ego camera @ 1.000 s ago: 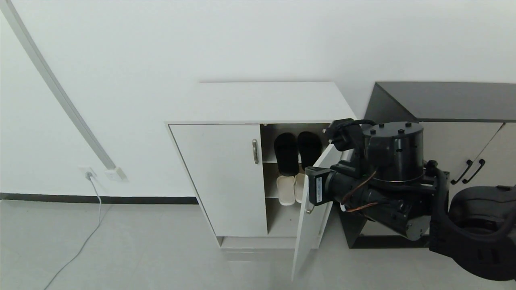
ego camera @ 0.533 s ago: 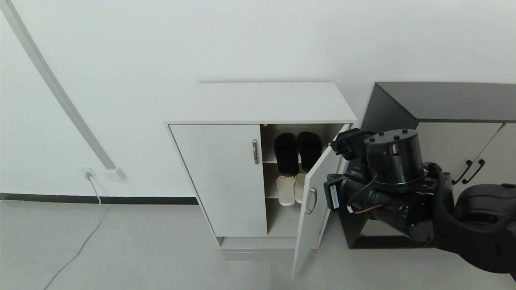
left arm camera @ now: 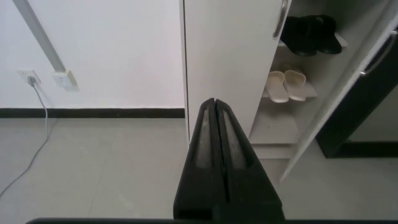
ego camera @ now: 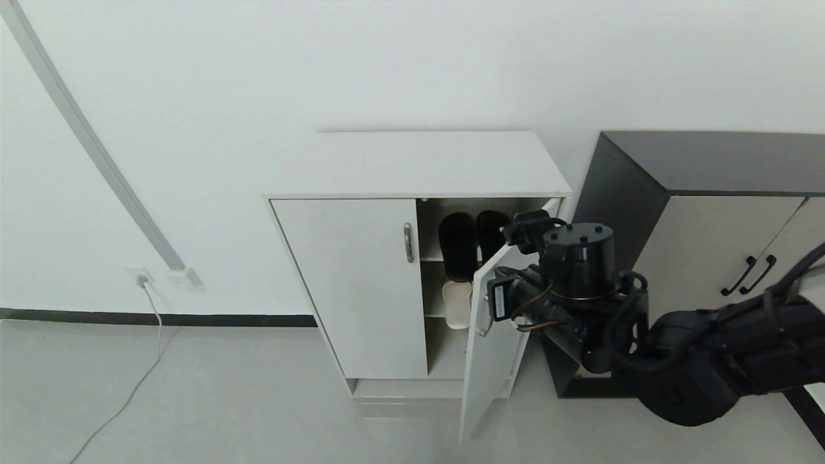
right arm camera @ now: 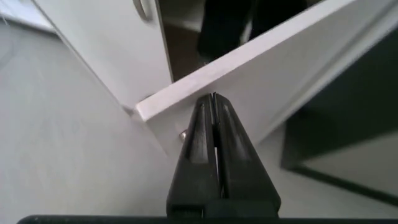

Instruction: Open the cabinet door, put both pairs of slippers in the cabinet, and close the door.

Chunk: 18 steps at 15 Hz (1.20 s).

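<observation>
Presently, left claw point(left arm camera: 215, 103) and right claw point(right arm camera: 213, 97) are clenched, the right beside the flat white cabinet door point(right arm camera: 280, 81).

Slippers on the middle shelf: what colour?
Cream slippers, clearest in the left wrist view.

The grey tiled floor point(ego camera: 193, 399) is carrying the white two-door wooden cabinet point(ego camera: 419, 164), with a dark-sided low cupboard point(ego camera: 644, 167) standing just beside it at three o'clock. Out at nine o'clock a thin grey cable point(ego camera: 138, 380) is trailing across the tiles. Inside, the upper shelf point(ego camera: 430, 259) is holding a pair of black slide slippers point(ego camera: 459, 245) side by side. At their six o'clock the middle shelf point(ego camera: 433, 315) is bearing a pair of cream slide slippers point(ego camera: 456, 303).
</observation>
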### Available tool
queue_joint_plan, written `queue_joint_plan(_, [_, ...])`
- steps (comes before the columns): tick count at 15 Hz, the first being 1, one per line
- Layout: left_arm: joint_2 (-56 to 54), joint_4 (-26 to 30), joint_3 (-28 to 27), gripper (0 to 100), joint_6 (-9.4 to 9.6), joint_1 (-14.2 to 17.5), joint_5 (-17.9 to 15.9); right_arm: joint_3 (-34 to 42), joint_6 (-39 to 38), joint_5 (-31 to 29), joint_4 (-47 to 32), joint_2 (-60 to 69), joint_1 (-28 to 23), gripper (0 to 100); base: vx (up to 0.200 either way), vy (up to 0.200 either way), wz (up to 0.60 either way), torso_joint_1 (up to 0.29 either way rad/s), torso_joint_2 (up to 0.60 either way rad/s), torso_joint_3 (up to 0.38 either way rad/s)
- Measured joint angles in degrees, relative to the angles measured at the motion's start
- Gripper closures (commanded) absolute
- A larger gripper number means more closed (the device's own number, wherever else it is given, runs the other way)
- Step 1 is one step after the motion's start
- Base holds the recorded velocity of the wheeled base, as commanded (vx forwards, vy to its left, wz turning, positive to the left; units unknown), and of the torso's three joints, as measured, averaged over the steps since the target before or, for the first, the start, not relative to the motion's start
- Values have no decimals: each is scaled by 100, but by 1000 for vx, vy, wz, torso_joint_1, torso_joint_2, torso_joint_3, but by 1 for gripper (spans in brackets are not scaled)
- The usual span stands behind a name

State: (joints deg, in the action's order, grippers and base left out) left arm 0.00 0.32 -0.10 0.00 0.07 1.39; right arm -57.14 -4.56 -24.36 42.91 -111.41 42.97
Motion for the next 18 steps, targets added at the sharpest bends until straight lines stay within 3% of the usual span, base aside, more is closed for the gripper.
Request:
queue_joint_plan(3, [0, 0, 0, 100, 0, 0, -2, -61, -9, 323, 947, -427, -11, 100, 0, 0, 0, 0, 0, 0])
queue_joint_plan(6, [0, 0, 0, 100, 0, -2, 0, 226, -127, 985, 1120, -380, -17, 100, 0, 0, 0, 0, 0, 0])
queue_joint_plan(10, [0, 1, 0, 100, 0, 0, -5, 588, -290, 1303, 1131, -157, -96, 100, 0, 0, 0, 0, 0, 0])
queue_joint_plan(18, [0, 4, 0, 100, 10, 0, -9, 1560, -285, 1320, 1022, 457, -89, 100, 200, 0, 0, 2, 1, 6])
